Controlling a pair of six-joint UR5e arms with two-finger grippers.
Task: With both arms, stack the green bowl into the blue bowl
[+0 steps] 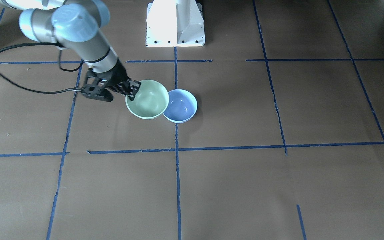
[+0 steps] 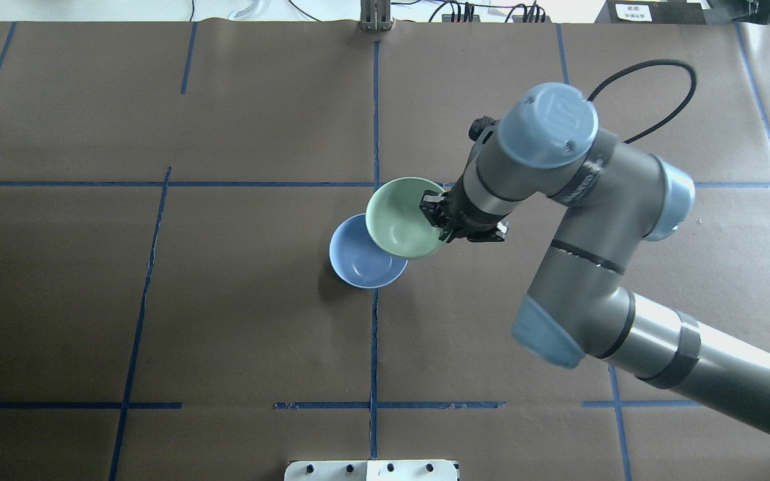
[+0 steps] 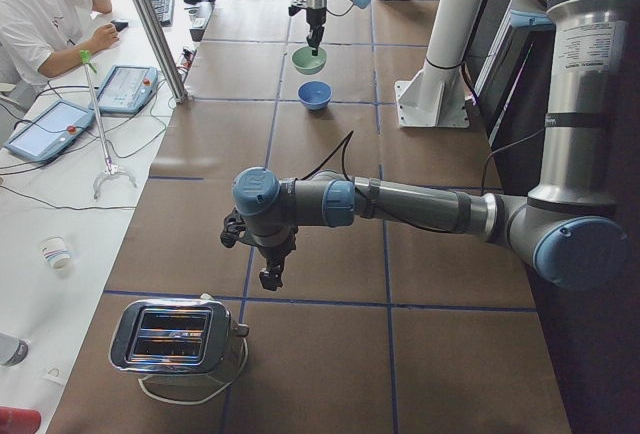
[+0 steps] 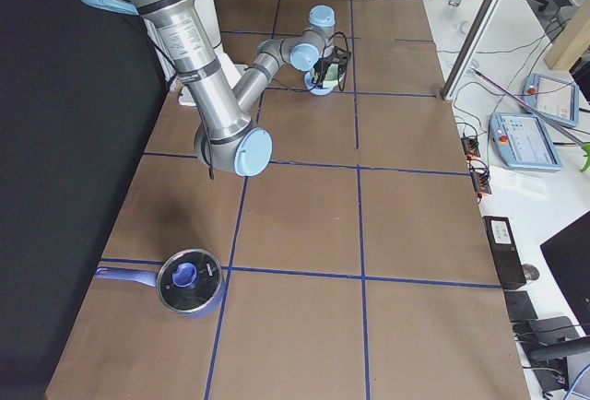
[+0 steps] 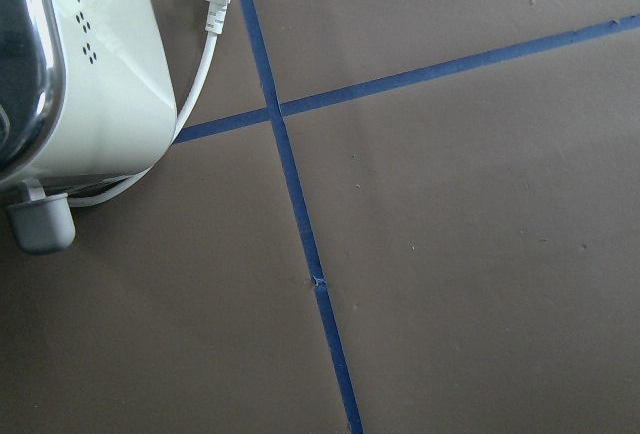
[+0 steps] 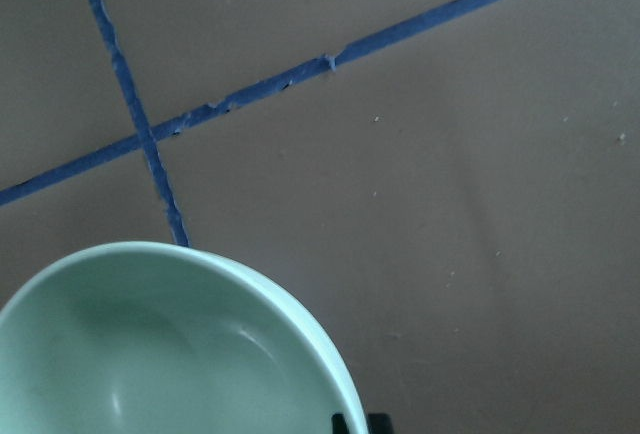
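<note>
Left gripper (image 3: 268, 276) hung far off, empty, whether open or closed we couldn't tell. Smooth periwinkle-blue round bowl (image 2: 358, 264) sat on desk (image 2: 224, 300); glossy mint-green round bowl (image 2: 398, 220) hovered overlapping its rim, pinched by right gripper (image 2: 434, 214). Releasing off-centre, we judged, could tip both.

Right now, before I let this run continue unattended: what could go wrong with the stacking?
1. The right gripper pinches the green bowl at one spot on its rim only; the glossy bowl could slip or swing.
2. Seen from overhead it overlaps the blue bowl only partly; released here, it would likely strike the rim and tip or shove it.
3. The left gripper hangs by the toaster, far off, so nothing steadies the blue bowl.
</note>
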